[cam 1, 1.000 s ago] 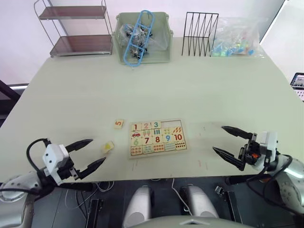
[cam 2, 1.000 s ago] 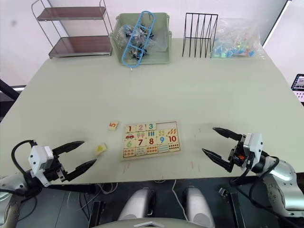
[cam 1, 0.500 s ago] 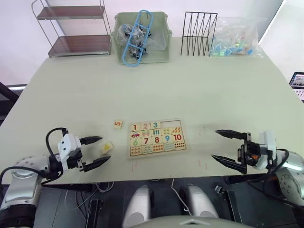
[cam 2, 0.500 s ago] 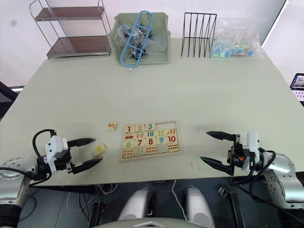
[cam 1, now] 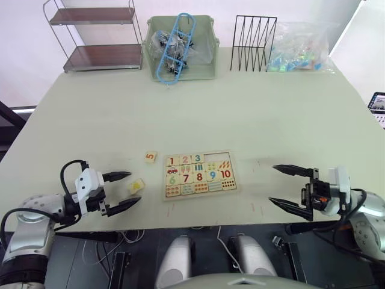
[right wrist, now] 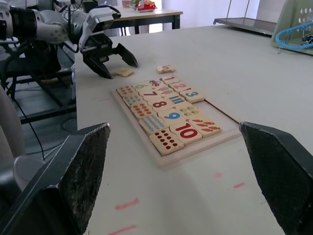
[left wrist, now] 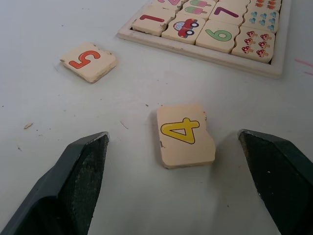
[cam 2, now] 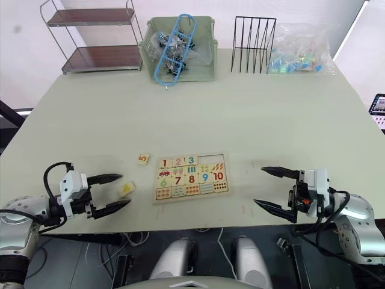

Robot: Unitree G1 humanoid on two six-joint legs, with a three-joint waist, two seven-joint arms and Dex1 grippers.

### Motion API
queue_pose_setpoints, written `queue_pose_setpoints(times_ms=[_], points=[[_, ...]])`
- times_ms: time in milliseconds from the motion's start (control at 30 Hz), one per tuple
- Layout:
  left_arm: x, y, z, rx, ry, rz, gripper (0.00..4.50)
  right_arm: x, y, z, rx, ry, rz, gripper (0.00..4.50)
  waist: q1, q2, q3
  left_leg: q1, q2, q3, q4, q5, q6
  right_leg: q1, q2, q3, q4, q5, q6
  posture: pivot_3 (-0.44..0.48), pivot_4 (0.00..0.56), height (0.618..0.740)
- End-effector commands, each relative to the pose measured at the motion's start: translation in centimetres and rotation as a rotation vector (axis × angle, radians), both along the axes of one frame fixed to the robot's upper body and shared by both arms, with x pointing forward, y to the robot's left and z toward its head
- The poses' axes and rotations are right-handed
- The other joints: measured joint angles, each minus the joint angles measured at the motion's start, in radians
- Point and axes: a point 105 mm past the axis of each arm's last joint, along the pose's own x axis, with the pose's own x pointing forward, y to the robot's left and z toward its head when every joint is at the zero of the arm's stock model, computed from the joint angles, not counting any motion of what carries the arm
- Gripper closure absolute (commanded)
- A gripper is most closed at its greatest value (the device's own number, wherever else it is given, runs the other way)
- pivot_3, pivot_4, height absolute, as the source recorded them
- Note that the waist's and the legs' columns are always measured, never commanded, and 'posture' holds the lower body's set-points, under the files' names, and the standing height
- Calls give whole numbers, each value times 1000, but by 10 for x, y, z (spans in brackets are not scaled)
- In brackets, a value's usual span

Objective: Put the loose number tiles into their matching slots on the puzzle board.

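Bright, even overhead light; soft faint shadows on the table (cam 1: 252,114); blurred wrist-view foregrounds.

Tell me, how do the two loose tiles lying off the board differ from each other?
The 4 tile bears a yellow numeral; the 5 tile bears an orange-red one. The 4 tile lies between the fingers of the open left hand, while the 5 tile sits farther away, near the puzzle board's corner. Both are pale wooden squares lying flat, face up, on the table.

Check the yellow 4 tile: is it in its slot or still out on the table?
Out. The 4 tile lies flat on the table beside the puzzle board, between the open fingers of the left gripper, untouched.
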Motion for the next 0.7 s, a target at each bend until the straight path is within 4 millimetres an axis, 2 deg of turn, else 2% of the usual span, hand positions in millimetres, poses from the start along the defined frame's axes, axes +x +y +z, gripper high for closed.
queue_pose_setpoints(times_ms=[33, 67, 100, 267, 333, 467, 700], points=[[-2, -1, 1, -6, 1, -9, 252, -1, -3, 6, 0, -50, -7, 31, 0, 0, 0, 0, 0, 0, 0, 0, 0, 0, 0, 0, 0, 0, 0, 0, 150, 739], [-2, -1, 1, -7, 2, -10, 637, -1, -3, 6, 0, -52, -7, 0, 0, 0, 0, 0, 0, 0, 0, 0, 0, 0, 0, 0, 0, 0, 0, 0, 150, 739], [-2, -2, 1, -4, 1, -14, 827, -1, -3, 5, 0, -54, -8, 0, 0, 0, 0, 0, 0, 0, 0, 0, 0, 0, 0, 0, 0, 0, 0, 0, 150, 739], [-5, -5, -1, -7, 8, -39, 3092, 0, -5, 4, -1, -56, -10, 0, 0, 0, 0, 0, 0, 0, 0, 0, 0, 0, 0, 0, 0, 0, 0, 0, 150, 739], [-5, -5, -2, -5, 9, -39, 3520, 1, -5, 4, 1, -58, -12, 0, 0, 0, 0, 0, 0, 0, 0, 0, 0, 0, 0, 0, 0, 0, 0, 0, 150, 739], [-3, -5, 1, -5, -1, -40, 3516, 1, -4, 3, 6, -60, -13, 0, 0, 0, 0, 0, 0, 0, 0, 0, 0, 0, 0, 0, 0, 0, 0, 0, 150, 739], [-2, -8, 23, 33, 25, -103, 3516, 0, -4, 2, 21, -63, -28, 0, 0, 0, 0, 0, 0, 0, 0, 0, 0, 0, 0, 0, 0, 0, 0, 0, 150, 739]])
